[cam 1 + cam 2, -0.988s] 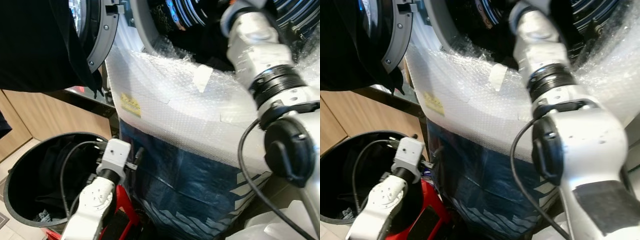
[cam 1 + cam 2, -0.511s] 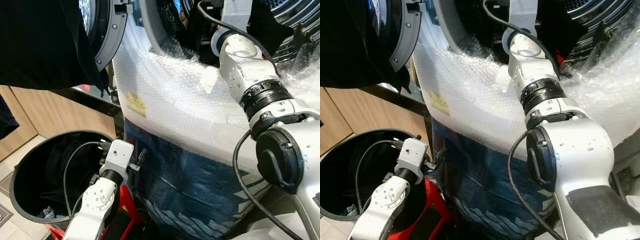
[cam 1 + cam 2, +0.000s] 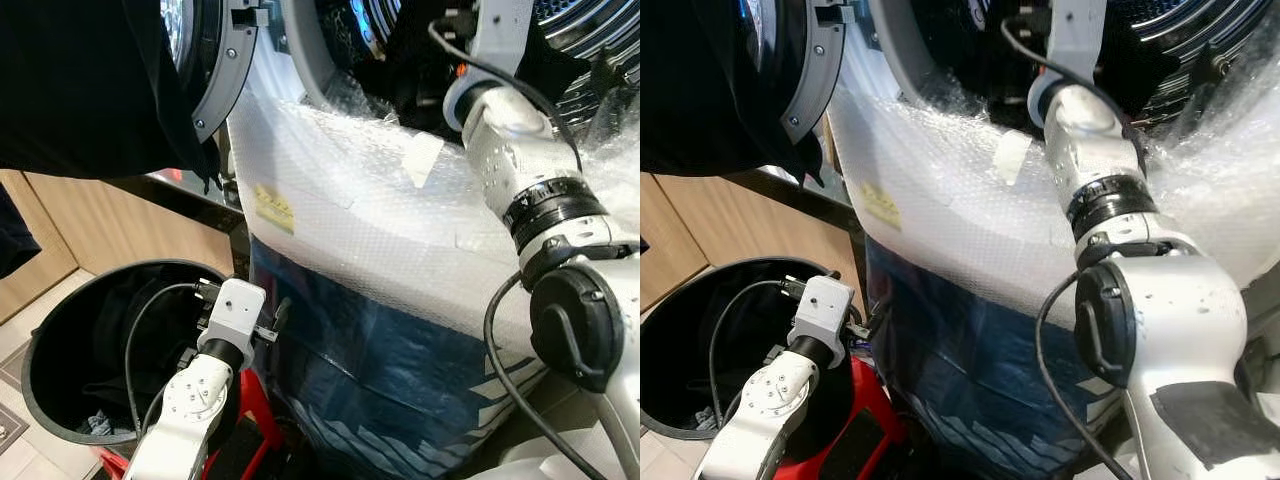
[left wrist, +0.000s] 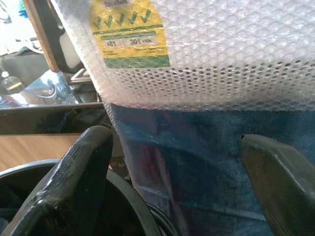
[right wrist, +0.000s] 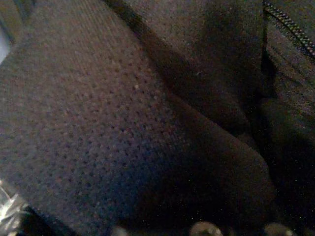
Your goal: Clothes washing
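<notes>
Bubble wrap (image 3: 370, 220) sheathes the front of a washing machine (image 3: 940, 330), its lower panel showing dark blue, with a yellow and green label (image 4: 130, 32) visible through the plastic. At the machine's upper left corner the round door (image 3: 205, 60) stands open, a black garment (image 3: 80, 90) draped over it. On the floor beside the machine's lower left corner sits a black laundry bin (image 3: 60, 350), dark clothes lying at its bottom. The robot's left gripper (image 4: 182, 162) hangs between the bin's rim and the blue panel, jaws spread wide and holding nothing. Its silver right arm (image 3: 520, 170) reaches up over the wrapped front edge into the drum opening (image 3: 970, 50); the right wrist camera looks closely at dark knitted fabric (image 5: 123, 118) with a zip along one edge, and whether those jaws are parted or closed cannot be told
</notes>
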You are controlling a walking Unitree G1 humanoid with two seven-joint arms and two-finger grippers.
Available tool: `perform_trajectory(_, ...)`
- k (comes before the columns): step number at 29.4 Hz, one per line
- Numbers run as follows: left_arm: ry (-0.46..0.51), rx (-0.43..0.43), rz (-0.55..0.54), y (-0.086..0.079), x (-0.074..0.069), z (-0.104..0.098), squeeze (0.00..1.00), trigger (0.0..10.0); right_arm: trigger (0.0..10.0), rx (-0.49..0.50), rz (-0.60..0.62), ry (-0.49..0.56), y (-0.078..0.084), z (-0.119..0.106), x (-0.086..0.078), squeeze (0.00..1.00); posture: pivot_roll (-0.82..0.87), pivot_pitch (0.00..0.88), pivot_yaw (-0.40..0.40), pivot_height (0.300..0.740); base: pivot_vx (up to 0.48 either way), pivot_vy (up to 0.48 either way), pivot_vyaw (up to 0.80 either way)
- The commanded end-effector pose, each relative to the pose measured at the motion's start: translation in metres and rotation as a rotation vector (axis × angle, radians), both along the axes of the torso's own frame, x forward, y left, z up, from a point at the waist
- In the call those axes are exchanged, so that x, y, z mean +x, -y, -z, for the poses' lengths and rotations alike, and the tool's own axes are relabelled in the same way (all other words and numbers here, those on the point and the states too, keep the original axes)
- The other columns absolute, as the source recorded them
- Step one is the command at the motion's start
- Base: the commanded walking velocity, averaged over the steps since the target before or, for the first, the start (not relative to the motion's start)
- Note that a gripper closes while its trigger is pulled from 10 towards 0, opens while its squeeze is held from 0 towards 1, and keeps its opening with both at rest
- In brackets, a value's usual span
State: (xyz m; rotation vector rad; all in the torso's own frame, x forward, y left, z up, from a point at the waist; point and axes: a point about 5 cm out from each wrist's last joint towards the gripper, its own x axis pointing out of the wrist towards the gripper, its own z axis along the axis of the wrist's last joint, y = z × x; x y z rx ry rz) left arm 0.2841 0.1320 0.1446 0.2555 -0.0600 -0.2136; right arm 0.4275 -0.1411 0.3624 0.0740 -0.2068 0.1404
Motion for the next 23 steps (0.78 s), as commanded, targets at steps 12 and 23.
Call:
perform_trajectory(12, 0.006, 0.009, -0.004, -0.002, -0.001, -0.004, 0.0, 10.0, 10.0, 0.08, -0.091, 0.038, 0.018, -0.002, -0.004, 0.44, 0.04, 0.089, -0.043, 0.74, 0.0, 0.0, 0.0)
perform_trajectory(23, 0.002, 0.014, -0.001, -0.003, -0.002, -0.003, 0.0, 10.0, 10.0, 0.123, -0.127, 0.122, 0.006, -0.018, -0.034, 0.0, 0.02, 0.083, -0.04, 0.74, 0.0, 0.0, 0.0)
